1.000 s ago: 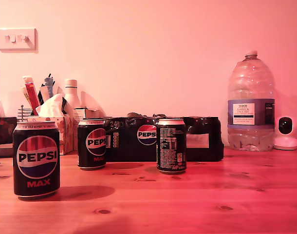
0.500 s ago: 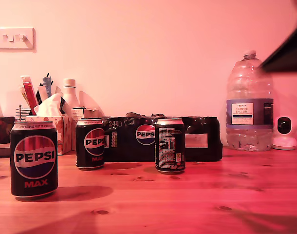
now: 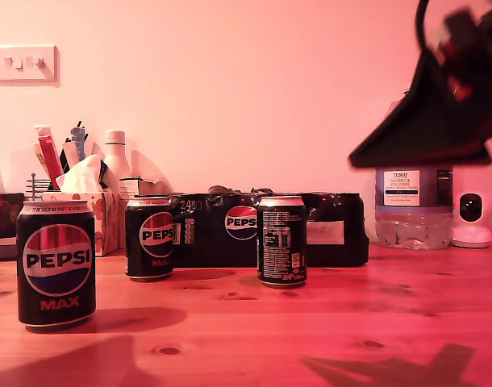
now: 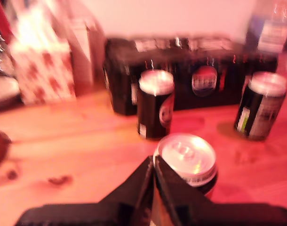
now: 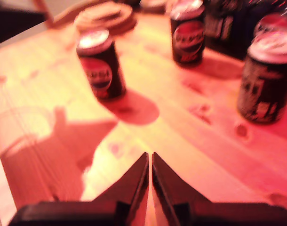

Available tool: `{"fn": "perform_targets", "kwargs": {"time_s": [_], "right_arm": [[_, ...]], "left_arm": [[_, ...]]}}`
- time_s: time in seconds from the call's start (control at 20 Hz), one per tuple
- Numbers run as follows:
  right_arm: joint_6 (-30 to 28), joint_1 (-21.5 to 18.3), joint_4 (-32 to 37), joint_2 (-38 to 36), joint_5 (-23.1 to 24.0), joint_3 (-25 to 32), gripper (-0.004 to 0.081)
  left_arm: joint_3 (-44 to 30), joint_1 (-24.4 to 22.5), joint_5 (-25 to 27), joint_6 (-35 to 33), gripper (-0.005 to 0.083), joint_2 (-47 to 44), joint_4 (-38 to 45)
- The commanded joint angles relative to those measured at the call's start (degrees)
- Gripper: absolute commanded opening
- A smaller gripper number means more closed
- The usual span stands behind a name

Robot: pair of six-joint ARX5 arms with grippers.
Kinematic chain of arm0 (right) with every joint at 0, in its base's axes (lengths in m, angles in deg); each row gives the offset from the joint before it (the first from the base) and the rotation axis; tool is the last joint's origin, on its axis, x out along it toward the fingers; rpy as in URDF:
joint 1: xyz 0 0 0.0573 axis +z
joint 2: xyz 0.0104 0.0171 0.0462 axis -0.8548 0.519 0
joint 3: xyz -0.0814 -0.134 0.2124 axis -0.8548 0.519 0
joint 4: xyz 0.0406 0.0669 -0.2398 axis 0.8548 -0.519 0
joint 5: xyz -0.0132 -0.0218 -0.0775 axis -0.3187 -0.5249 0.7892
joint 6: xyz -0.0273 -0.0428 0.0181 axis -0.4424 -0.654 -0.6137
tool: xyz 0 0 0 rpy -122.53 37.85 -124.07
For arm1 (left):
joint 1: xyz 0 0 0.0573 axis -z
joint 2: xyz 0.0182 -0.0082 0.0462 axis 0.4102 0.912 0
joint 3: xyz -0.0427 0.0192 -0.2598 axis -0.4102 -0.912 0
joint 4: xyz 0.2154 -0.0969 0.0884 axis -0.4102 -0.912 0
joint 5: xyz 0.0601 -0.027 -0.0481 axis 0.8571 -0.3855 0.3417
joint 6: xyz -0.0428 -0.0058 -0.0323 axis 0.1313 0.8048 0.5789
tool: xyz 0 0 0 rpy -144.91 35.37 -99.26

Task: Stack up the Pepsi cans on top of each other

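Note:
Three black Pepsi cans stand upright and apart on the wooden table. The nearest can is at the exterior view's left. A second can stands further back. The third can shows its nutrition text. My first gripper is shut and empty, its tips hovering just beside the nearest can's silver top. My second gripper is shut and empty above bare wood, apart from all cans. My second arm is a dark blur at the exterior view's upper right.
A black shrink-wrapped Pepsi multipack sits behind the cans. A large water bottle and a small white camera stand at the exterior view's right. A tissue box and holder are at its left. Cork coasters lie beyond.
A dark arm has swung in from the exterior view's upper right, now lower and further left, covering the bottle's top. New shadows lie on the table. The cans have not moved.

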Motion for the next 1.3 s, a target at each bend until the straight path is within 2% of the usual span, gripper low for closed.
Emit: {"fn": "perform_targets", "kwargs": {"time_s": [0.0, 0.3, 0.6, 0.9, 1.25], "right_arm": [[-0.9, 0.6, 1.0, 0.8, -0.2, 0.7, -0.0011], [-1.3, 0.8, 2.3, 1.0, -1.1, 0.7, -0.0011], [-1.3, 0.8, 2.3, 1.0, -1.2, 0.7, -0.0011], [-1.3, 0.8, 3.3, 1.0, -1.1, 0.7, -0.0011], [-1.2, 0.8, 4.3, 1.0, -1.1, 0.7, -0.0011]], "left_arm": [[-1.1, -1.4, -1.1, -0.8, -0.0021, 6.3, 5.1], [1.7, -5.6, -6.8, -4.6, -0.0021, 28.5, 18.2], [9.0, -5.9, -13.0, -8.7, -0.0021, 43.8, 19.8], [9.2, -4.9, -16.9, -8.6, -0.0021, 48.7, 21.7], [9.2, 0.6, -17.3, -7.2, -0.0021, 49.5, 23.8]]}}
